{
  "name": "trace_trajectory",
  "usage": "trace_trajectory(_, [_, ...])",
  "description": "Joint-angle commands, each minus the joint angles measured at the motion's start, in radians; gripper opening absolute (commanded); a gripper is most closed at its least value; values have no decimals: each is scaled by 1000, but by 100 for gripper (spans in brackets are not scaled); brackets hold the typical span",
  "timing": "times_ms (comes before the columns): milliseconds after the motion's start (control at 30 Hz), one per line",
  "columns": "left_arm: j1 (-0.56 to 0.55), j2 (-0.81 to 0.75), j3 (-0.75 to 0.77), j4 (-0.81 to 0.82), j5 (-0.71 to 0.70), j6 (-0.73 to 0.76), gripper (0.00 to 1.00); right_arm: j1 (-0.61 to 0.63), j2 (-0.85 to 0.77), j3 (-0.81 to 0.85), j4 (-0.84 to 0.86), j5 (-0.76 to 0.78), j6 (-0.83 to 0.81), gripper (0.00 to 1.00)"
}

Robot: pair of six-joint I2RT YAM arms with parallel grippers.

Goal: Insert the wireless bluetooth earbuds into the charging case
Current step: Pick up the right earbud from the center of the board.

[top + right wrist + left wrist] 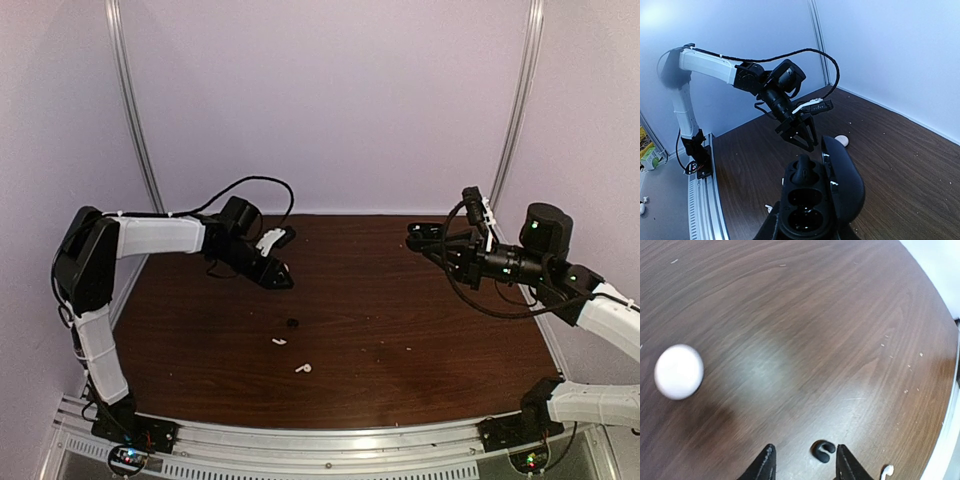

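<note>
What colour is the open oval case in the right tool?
The open oval case is glossy black; right wrist view shows it best.

Black charging case (842,182), black earbud (817,449), pale disc (679,371), brown woodgrain table (815,315).

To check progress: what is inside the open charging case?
One black earbud sits in the far well of the charging case, which the right pincer holds. The nearer hollows look empty. Their dark depths and the case's underside are hidden.
</note>
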Motion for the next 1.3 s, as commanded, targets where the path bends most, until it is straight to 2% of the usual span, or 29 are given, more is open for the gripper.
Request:
trace_trajectory(0, [-15, 100, 91, -140, 118, 206, 39, -7, -3, 36, 18, 20, 7, 0])
trace_trajectory(333, [-15, 178, 144, -211, 33, 309, 28, -7, 7, 41, 13, 22, 7, 0])
trace_trajectory(833, [-41, 203, 149, -204, 19, 332, 27, -7, 28, 51, 11, 18, 3, 0])
trace_trajectory(1267, [-78, 203, 123, -202, -46, 358, 26, -7, 28, 60, -4, 15, -6, 0])
